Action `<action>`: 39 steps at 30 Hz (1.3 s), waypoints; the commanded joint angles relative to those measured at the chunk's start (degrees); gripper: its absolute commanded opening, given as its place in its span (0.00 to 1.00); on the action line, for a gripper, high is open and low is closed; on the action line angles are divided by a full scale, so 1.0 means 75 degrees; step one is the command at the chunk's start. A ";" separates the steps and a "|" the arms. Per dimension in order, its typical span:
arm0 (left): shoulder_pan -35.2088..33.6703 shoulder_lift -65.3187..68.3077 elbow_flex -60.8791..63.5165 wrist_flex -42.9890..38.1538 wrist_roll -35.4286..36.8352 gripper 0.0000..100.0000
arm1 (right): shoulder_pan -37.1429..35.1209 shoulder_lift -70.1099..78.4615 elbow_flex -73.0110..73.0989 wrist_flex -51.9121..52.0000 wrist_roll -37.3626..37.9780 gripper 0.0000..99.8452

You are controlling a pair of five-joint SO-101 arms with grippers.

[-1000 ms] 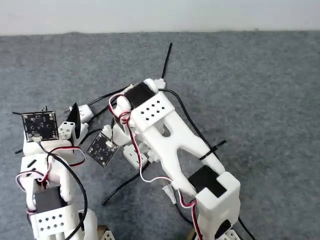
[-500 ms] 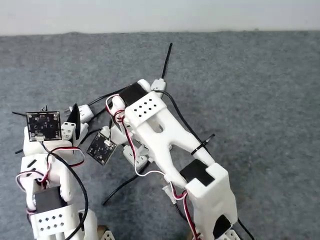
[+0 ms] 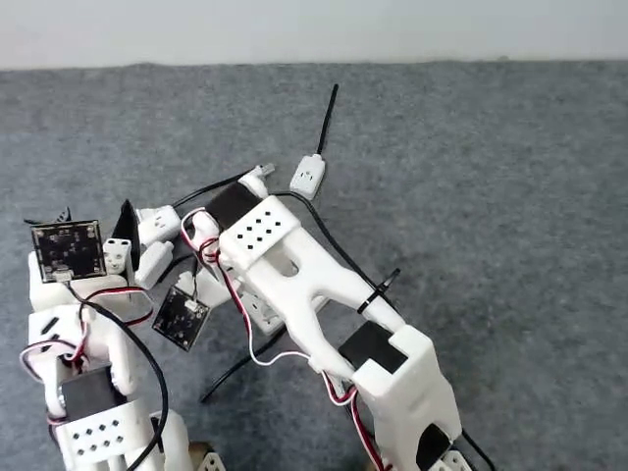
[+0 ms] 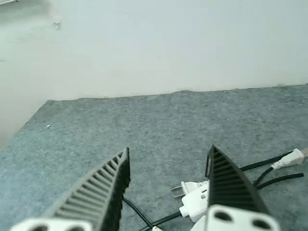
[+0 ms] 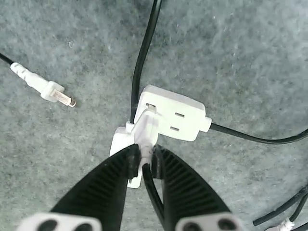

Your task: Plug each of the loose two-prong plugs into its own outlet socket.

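Right gripper (image 5: 143, 163) grips plug (image 5: 147, 127) at outlet socket (image 5: 175, 115); keep prongs square, push straight in; left gripper (image 4: 168, 151) open.

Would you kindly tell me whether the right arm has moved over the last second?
Yes. In the high view the right arm has swung toward the picture's left, away from the straight black cable, which has stayed put.

In the high view, one plug (image 3: 258, 178) is laid near the right arm's wrist (image 3: 253, 231), at its 12 o'clock, with an outlet socket (image 3: 307, 175) at that plug's 3 o'clock. A second plug (image 3: 157, 224) is placed just beside the left gripper (image 3: 128, 234), at its 3 o'clock. A third plug (image 5: 146, 126) is pinched in the right gripper (image 5: 142, 161) against another outlet socket (image 5: 174, 113).
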 commanded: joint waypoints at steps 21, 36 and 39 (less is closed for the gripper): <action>-0.0082 -0.0082 -0.0358 -0.0246 -0.0047 0.26 | -0.0182 -0.0018 0.0914 0.0311 -0.0211 0.01; -0.0094 -0.0082 -0.0358 -0.0258 -0.0047 0.26 | -0.0193 -0.0088 0.1500 0.0229 -0.0399 0.01; -0.0234 -0.0082 -0.0369 -0.0258 -0.0023 0.26 | -0.0205 -0.0100 0.1055 0.0275 -0.1278 0.02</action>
